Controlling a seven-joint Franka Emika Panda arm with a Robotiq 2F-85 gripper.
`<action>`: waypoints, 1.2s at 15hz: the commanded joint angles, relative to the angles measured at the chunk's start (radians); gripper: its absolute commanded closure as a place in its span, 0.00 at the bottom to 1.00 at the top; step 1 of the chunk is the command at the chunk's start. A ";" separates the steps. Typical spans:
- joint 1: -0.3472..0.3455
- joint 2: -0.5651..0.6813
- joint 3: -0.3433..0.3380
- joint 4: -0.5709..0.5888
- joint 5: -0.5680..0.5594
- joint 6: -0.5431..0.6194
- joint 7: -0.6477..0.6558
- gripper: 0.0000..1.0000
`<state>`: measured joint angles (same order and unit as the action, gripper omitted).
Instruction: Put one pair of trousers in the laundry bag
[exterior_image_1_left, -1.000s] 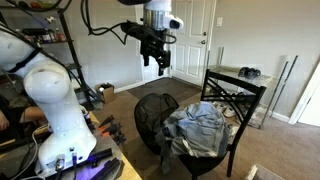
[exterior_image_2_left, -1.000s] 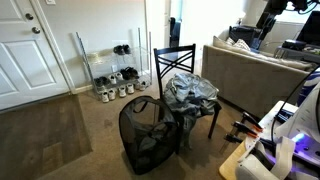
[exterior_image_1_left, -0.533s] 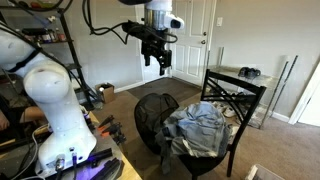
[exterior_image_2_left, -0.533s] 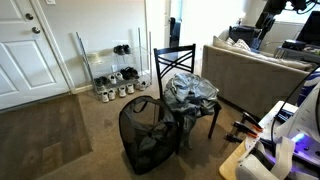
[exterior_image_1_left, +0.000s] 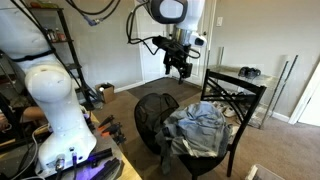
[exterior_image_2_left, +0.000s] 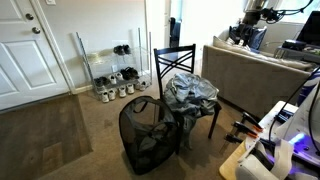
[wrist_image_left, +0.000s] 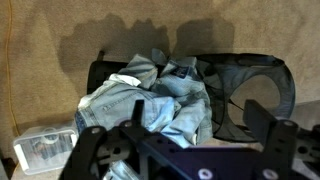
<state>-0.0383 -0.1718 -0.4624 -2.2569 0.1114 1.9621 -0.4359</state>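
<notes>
And here's the gripper (exterior_image_1_left: 181, 70), hanging high in the air with its jaws pointing down, well above everything on the floor and touching nothing. From the wrist view the gripper (wrist_image_left: 185, 150) is spread wide: one dark finger (wrist_image_left: 85, 155) sits low at one side, its partner far off at the other, and nothing is pinched between them.

Look down past those fingers and there's the prize: a rumpled heap of pale blue denim trousers (wrist_image_left: 150, 100), piled on the seat of the black chair (wrist_image_left: 100, 70). In both exterior views the trousers (exterior_image_1_left: 198, 130) cover most of the seat, with folds spilling over the front edge, and the lattice back of the chair (exterior_image_1_left: 232, 98) stands upright behind them.

The laundry bag (exterior_image_1_left: 152, 118), round, black and meshy, stands on the carpet (exterior_image_2_left: 60, 130) right up against the edge of the chair seat, mouth open upward. In an exterior view the laundry bag (exterior_image_2_left: 148, 135) sits just beside the hanging denim (exterior_image_2_left: 190, 92); whether cloth touches the rim is hard to call. Wrist view has the bag (wrist_image_left: 250, 95) lying just beside the heap.

Around the edges: a white door (exterior_image_2_left: 30, 50), a shoe rack (exterior_image_2_left: 110, 75) by the wall, and a clear plastic box (wrist_image_left: 40, 150) near the heap
</notes>
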 joint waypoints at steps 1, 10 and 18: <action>-0.059 0.202 0.069 0.150 0.088 0.000 -0.029 0.00; -0.165 0.495 0.193 0.403 -0.050 0.053 0.214 0.00; -0.240 0.570 0.277 0.488 0.036 0.168 0.153 0.00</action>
<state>-0.2275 0.3770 -0.2395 -1.8054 0.0879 2.1435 -0.2344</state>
